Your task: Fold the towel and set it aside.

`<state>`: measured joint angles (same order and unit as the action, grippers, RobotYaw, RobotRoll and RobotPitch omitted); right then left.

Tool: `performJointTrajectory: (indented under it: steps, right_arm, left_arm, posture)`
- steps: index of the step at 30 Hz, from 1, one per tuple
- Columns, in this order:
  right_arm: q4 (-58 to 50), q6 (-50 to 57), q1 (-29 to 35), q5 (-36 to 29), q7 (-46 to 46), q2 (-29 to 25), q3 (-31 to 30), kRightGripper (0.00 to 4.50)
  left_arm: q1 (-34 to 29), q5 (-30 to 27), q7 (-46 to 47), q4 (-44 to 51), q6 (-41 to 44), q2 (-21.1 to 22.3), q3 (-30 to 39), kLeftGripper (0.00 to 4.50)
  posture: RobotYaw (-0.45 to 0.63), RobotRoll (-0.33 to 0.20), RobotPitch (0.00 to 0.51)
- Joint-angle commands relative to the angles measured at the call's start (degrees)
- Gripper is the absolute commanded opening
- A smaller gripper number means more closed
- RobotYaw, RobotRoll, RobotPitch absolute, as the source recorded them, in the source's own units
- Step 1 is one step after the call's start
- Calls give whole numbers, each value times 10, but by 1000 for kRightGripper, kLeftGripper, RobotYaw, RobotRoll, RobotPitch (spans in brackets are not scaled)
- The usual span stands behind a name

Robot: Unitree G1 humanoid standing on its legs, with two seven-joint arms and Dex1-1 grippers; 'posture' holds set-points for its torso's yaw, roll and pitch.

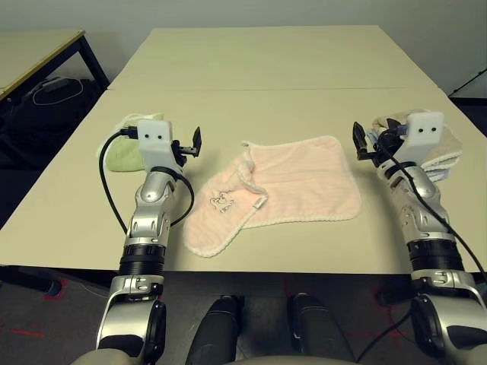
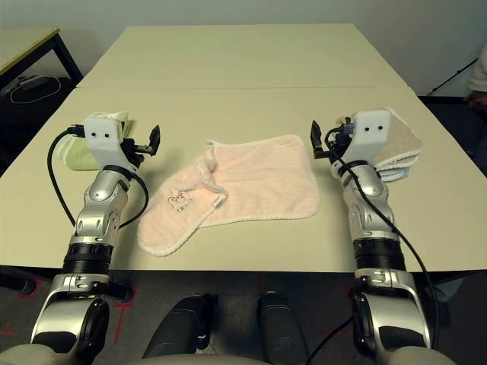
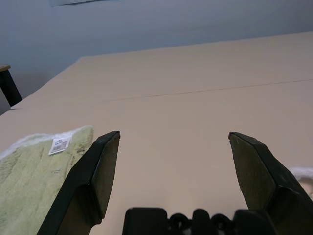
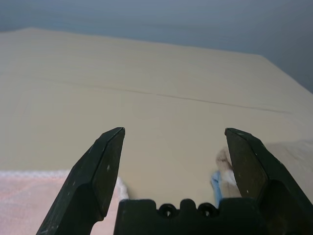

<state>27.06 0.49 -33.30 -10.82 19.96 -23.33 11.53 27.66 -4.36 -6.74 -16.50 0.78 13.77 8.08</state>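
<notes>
The pale pink towel (image 1: 293, 186) lies spread on the table between my arms. Its left side is bunched and flipped over, showing a small dark embroidered mark (image 1: 221, 202) and a white corded edge. My left gripper (image 3: 173, 161) hovers open above the table just left of the towel, nothing between its fingers. My right gripper (image 4: 173, 159) is open too, raised just off the towel's right edge, and a strip of pink towel (image 4: 29, 198) shows under it.
A folded light green towel (image 1: 131, 149) lies by my left gripper. A stack of folded towels (image 1: 441, 144), beige on top, sits behind my right gripper. The table (image 1: 274, 68) stretches far back, with a seam across it.
</notes>
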Motion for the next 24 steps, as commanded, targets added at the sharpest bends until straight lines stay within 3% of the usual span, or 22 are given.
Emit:
performJointTrajectory:
  steps: [1, 10, 17, 24]
  right_arm:
    - [58, 1, -21, 16, 64, -27, -28, 4456]
    - [213, -31, -124, 81, 175, -82, -97, 4456]
    - [278, 21, -202, 135, 360, -133, -176, 4456]
    - [375, 17, -296, 188, 394, -140, -212, 4456]
  left_arm:
    - [-11, 3, 1, 7, 4, -3, -4, 4500]
    - [-26, 4, -2, 37, 12, -9, -12, 4500]
    - [-20, 0, -21, 62, 27, -6, -20, 4500]
    - [-25, -10, -66, 86, 46, -3, -42, 4500]
  posture:
    - [-10, 0, 93]
    - [45, 0, 117]
    - [74, 0, 136]
    - [99, 0, 151]
